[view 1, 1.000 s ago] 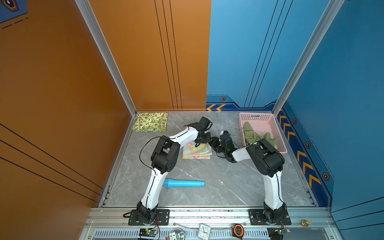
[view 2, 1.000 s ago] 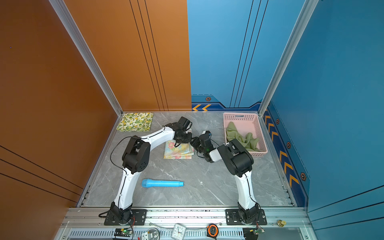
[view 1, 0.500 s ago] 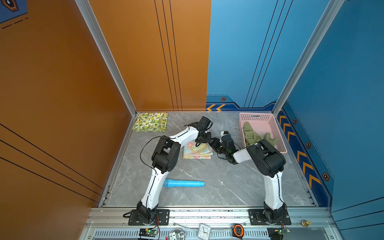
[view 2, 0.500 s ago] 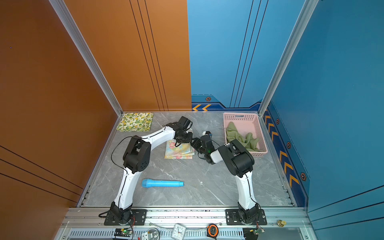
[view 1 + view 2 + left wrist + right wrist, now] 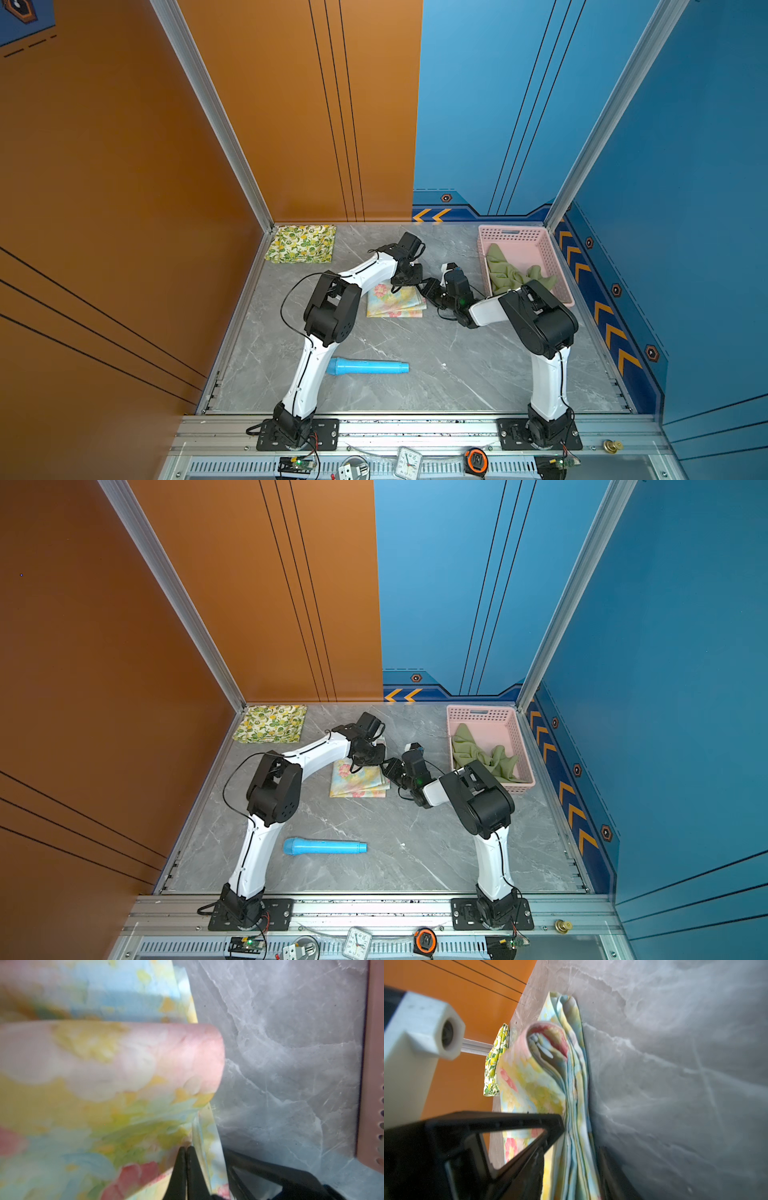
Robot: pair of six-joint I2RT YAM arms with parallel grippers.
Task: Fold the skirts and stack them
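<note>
one folded skirt (image 5: 300,244) lies in the far left corner of the table (image 5: 457,374); a second skirt (image 5: 395,300) lies near the middle, my left gripper (image 5: 409,278) at its right edge, my right gripper (image 5: 428,289) at its right edge. the third skirt (image 5: 509,272) sits in the basket (image 5: 513,228) at the far right, and a tube (image 5: 368,367) lies nearer me.

I'm seeing soft, matt cloth in the floral skirt (image 5: 529,1084) pinched in my left gripper (image 5: 579,1140), lying on a smooth, marble-patterned table (image 5: 675,1064).
</note>
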